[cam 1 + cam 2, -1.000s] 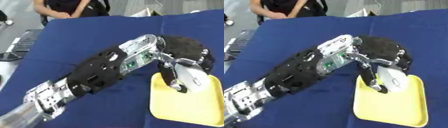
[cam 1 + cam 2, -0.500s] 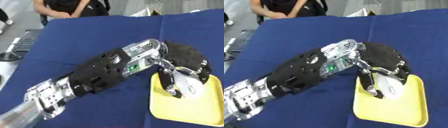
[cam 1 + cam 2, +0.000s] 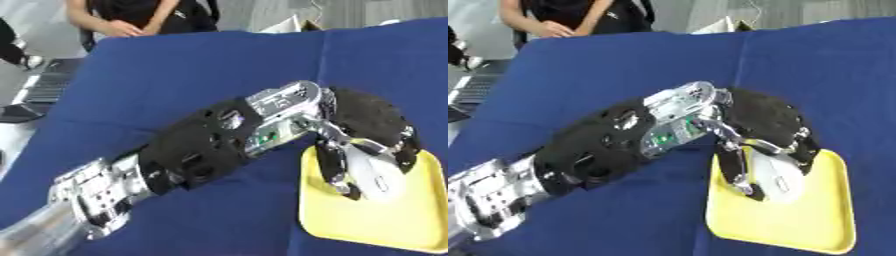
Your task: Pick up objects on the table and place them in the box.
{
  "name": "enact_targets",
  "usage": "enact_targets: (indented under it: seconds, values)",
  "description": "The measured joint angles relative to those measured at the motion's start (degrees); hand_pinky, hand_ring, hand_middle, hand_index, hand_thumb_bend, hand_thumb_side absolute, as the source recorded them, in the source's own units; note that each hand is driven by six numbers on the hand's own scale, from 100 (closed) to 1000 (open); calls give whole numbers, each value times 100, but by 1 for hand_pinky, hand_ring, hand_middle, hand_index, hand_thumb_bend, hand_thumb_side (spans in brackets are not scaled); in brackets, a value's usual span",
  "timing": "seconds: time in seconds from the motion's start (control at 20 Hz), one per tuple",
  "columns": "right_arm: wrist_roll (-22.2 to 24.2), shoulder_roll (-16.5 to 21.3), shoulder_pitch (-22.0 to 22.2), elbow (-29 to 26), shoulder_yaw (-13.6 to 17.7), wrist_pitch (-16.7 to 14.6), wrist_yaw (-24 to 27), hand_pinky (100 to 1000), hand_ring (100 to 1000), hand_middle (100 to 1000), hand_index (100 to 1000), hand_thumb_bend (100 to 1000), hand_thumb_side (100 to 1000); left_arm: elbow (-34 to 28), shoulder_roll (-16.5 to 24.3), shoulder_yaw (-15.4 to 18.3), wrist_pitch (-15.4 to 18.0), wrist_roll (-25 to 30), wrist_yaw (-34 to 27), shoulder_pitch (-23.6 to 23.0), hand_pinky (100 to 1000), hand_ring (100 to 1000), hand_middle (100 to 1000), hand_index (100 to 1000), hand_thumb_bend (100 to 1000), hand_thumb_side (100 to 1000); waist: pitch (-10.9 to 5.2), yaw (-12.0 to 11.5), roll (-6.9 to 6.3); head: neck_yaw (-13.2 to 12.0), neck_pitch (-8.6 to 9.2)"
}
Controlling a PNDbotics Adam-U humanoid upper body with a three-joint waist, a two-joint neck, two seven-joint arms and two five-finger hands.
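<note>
My left arm reaches across the blue table [image 3: 175,85] from the lower left. Its hand [image 3: 367,125] hangs over the yellow tray [image 3: 367,220] at the right. The fingers and thumb curl round a white computer mouse [image 3: 378,175], which sits low in the tray, at or just above its floor. I cannot tell whether the mouse touches the tray. In the right eye view the mouse [image 3: 776,177] shows between the thumb and the fingers [image 3: 735,172]. My right hand shows in neither view.
The tray lies near the table's right front edge. A person sits behind the far edge of the table [image 3: 140,20], touching nothing on it. A dark keyboard-like thing [image 3: 44,85] lies off the table's left side.
My left hand has come down and toward me with the mouse, still over the tray. The picture has not shifted.
</note>
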State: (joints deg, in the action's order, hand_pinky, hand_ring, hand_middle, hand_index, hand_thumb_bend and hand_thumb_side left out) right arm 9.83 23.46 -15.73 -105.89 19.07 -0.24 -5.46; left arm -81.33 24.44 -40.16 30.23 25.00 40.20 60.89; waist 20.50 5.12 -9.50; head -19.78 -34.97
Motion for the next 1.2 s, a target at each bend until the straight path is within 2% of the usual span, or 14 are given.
enact_targets:
  seconds: [0.1,0.15,0.2,0.25,0.3,0.35,0.4,0.7,1.2]
  values:
    - [0,0,-1,0,0,0,0,799,822,949,1000,100,962,-59,0,-9,142,-10,32,43,690,781,748,852,431,674,0,0,0,0,0]
    - [0,0,-1,0,0,0,0,799,822,949,1000,100,962,-99,0,-9,217,-19,68,53,690,781,748,852,431,674,0,0,0,0,0]
    - [1,0,-1,0,0,0,0,799,822,949,1000,100,962,-138,0,-9,289,-28,109,62,690,815,771,885,476,757,0,0,0,-1,0]
    - [1,0,-1,0,-1,0,0,799,822,949,1000,100,962,-174,0,-9,358,-38,158,73,690,815,771,885,476,757,0,0,0,-1,1]
    - [1,0,-1,0,-1,0,0,799,822,949,1000,100,961,-201,0,-9,420,-48,205,81,696,824,779,893,490,811,0,0,0,-1,1]
    - [1,0,-2,0,-1,0,0,799,822,949,1000,100,963,-220,0,-9,479,-55,246,87,697,825,779,893,486,798,0,0,0,-1,1]
    - [1,0,-4,0,-1,0,0,799,822,949,1000,100,961,-223,0,-9,531,-59,281,89,698,831,783,898,502,846,0,0,0,-1,2]
    - [2,0,-5,0,-2,1,0,799,822,949,1000,100,960,-217,0,-9,687,-74,362,91,701,829,783,899,495,861,0,-15,0,-1,44]
    - [3,-1,-6,0,-13,0,0,799,822,949,1000,100,962,-205,-3,-9,706,-73,365,97,701,823,778,898,476,846,0,-28,3,-1,48]
